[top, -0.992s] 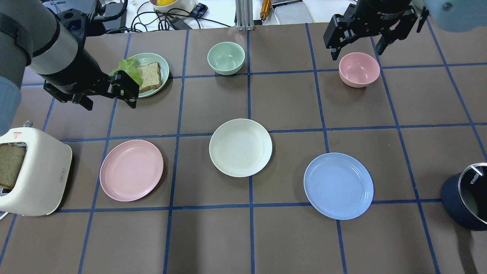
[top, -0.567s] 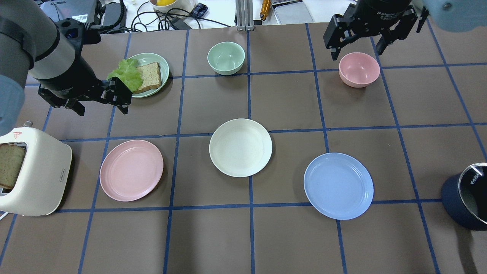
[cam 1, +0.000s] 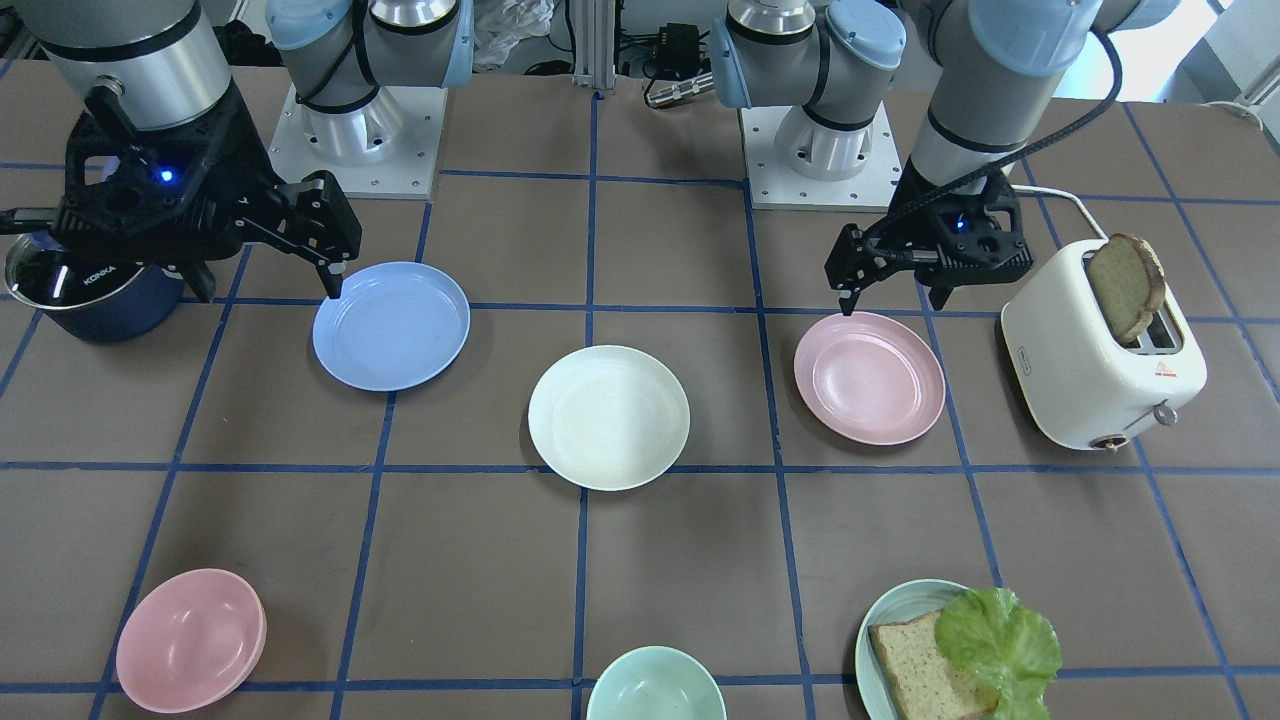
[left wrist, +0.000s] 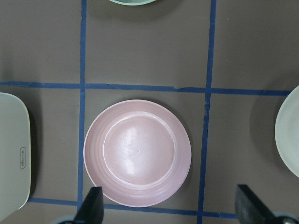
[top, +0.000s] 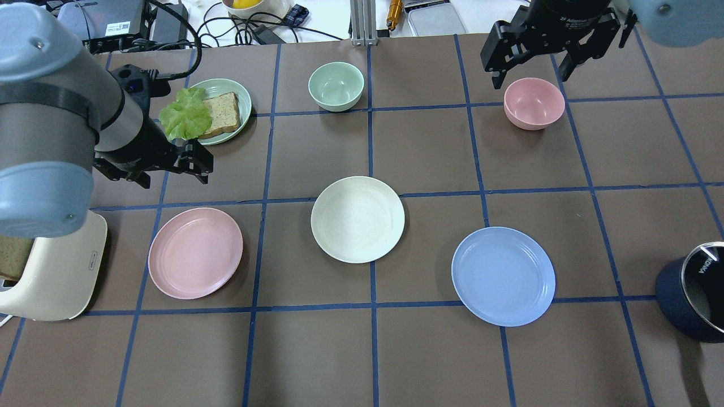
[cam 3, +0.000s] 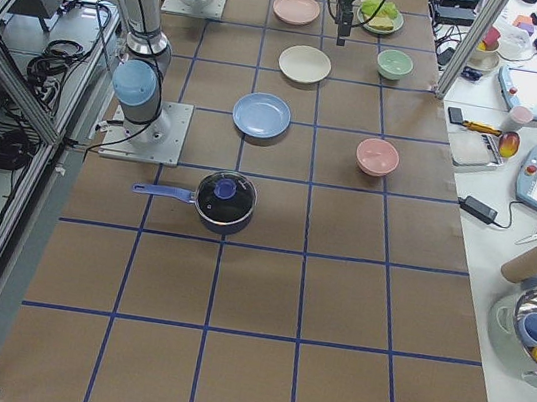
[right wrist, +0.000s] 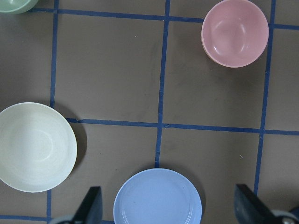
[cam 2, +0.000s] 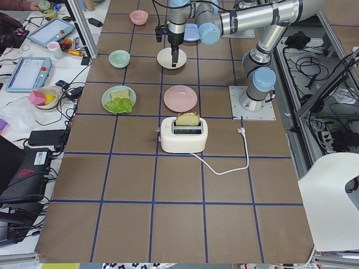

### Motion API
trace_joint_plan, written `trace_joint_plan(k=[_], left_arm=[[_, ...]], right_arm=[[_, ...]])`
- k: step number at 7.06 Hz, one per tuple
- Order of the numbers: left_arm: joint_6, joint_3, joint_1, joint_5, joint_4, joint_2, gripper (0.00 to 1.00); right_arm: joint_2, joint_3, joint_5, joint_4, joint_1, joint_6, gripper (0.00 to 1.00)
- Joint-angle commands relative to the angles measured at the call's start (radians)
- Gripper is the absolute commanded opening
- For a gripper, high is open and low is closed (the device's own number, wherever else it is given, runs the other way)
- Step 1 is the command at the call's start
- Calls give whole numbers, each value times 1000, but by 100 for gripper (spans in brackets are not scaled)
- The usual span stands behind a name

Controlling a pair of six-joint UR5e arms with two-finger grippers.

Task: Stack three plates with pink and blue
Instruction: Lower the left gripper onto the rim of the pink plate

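Three plates lie apart on the brown table: the pink plate (top: 195,252) at left, the cream-white plate (top: 357,219) in the middle, the blue plate (top: 503,276) at right. My left gripper (top: 172,175) is open and empty. It hovers above the pink plate. The left wrist view shows the pink plate (left wrist: 137,152) below, between the fingertips (left wrist: 91,207). My right gripper (top: 530,76) is open and empty, high above the table between the pink bowl and the blue plate. The right wrist view shows the blue plate (right wrist: 158,198) and the cream-white plate (right wrist: 35,147).
A white toaster (top: 56,271) with bread stands left of the pink plate. A pale green plate (top: 237,93) with bread and lettuce, a green bowl (top: 336,86) and a pink bowl (top: 534,103) sit at the back. A dark pot (top: 693,299) stands at the right edge.
My left arm has swung in and its open gripper has moved nearer the pink plate. The right arm and all plates have not moved.
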Motion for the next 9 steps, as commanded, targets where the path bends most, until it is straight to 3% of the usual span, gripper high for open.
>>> trace_joint_plan(k=[1,4,6,8,9], left_arm=[[-36,-103,-7,-52,72,-5,88],[-70,-169,-19,-48,115,-38,68],[-121,-233,-48,-36,235,-72,64],[-192,-235,-103,5,291,-118,64],[-199,-235,-123,86,297,-146,64]], right_arm=[[0,0,1,0,0,1,100],[1,0,3,0,0,1,100],[1,0,3,0,0,1,100],[1,0,3,-2,2,1,100],[1,0,3,0,0,1,100]])
